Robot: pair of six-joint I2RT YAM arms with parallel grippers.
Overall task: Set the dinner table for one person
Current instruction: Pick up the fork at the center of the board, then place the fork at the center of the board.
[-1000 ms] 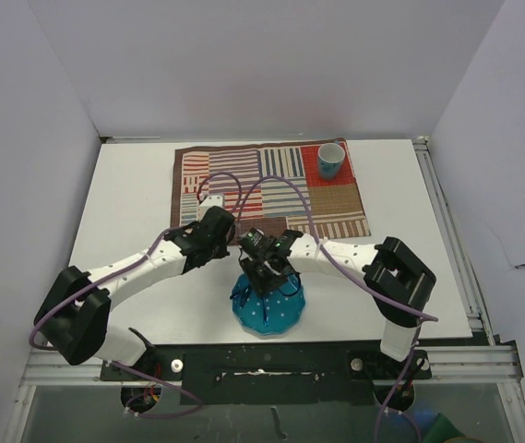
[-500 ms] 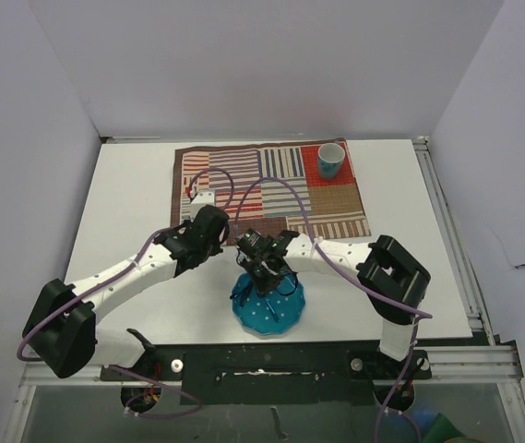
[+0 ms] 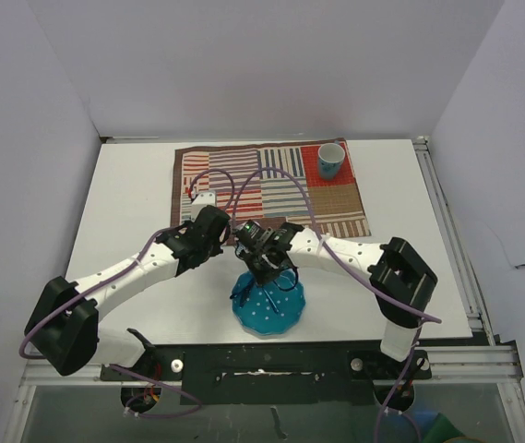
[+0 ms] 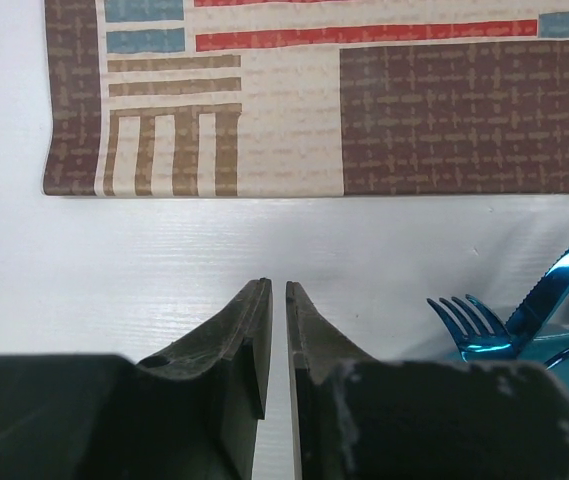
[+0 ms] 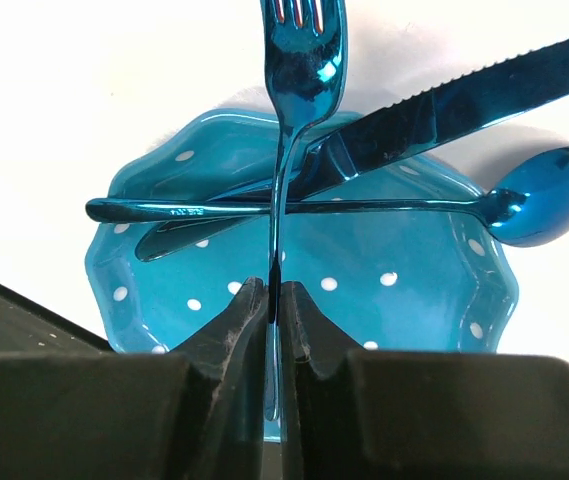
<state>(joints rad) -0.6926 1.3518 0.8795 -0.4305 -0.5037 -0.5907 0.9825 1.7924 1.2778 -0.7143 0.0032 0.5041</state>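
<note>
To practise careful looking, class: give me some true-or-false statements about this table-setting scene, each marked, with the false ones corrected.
1. The right claw is closed on the fork handle. True.
2. The cup stands on the plate. False: it stands on the far right corner of the mat.
3. The left claw holds the knife. False: it holds nothing; the knife lies across the plate.
4. The spoon lies across the plate. True.
5. The plate sits on the mat. False: it sits on the bare dinner table, on the near side of the mat.
</note>
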